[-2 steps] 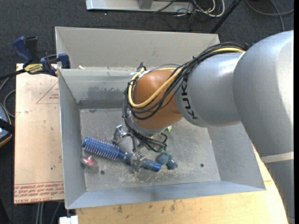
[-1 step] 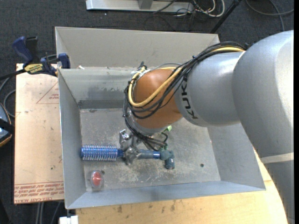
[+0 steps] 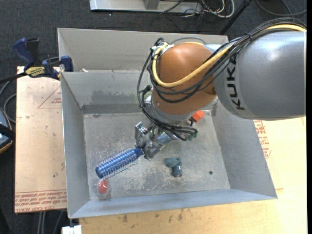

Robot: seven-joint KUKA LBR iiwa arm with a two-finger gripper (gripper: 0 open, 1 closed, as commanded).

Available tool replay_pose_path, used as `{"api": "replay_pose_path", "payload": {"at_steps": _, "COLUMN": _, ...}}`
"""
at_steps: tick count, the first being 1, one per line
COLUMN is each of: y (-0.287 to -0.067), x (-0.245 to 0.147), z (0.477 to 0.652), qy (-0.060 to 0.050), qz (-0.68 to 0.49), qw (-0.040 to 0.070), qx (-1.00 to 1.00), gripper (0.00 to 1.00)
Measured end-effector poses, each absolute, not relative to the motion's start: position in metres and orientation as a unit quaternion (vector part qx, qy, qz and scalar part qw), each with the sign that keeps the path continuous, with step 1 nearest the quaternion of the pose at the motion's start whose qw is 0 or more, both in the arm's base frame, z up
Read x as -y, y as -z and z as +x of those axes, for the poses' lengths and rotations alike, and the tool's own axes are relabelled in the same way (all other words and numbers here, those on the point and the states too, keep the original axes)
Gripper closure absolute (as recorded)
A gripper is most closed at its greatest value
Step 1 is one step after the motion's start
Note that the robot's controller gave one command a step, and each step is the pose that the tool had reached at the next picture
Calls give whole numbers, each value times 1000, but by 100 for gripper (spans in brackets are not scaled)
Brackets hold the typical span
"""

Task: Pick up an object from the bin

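**Where the blue brush ends, the tool is placed**

Although much of the bin's middle is hidden by the wrist's rounded orange cover (image 3: 183,79), the tool (image 3: 147,144) is seen just below it. It is low over the floor of the grey metal bin (image 3: 73,130), about midway between the left and right walls. It is placed at the upper right end of a blue brush (image 3: 118,163), a long cylinder of blue bristles. The brush is laid flat and slantwise on the floor, with its other end pointed toward the corner at the bin's lower left. The tool's metal parts are seen at that end of the brush, but whether they are touching it or just over it cannot be told. Whether the tool is spread or pressed together cannot be told either, since its tip is merged with the brush end and partly covered by the wrist.

In the lower left corner a small red piece (image 3: 103,187) is found, just beside the brush's lower end. Right of the tool, toward the lower wall, a small grey-blue lump (image 3: 174,166) is laid by itself, near the tool but apart from it. An orange piece (image 3: 197,116) is partly seen at the cover's lower right edge, most of it hidden. Yellow and black cables (image 3: 229,47) are run along the arm and looped over the cover.
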State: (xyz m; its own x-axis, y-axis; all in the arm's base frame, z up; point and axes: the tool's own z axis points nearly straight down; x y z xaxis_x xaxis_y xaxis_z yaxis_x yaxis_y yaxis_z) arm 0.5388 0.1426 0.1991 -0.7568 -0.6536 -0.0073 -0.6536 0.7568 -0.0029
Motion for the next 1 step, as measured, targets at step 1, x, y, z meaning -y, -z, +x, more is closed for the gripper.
{"api": "replay_pose_path", "payload": {"at_steps": 1, "y": -265, "x": -137, "z": 552, "qy": 0, "qz": -465, "qw": 3, "qx": -885, "gripper": 100}}
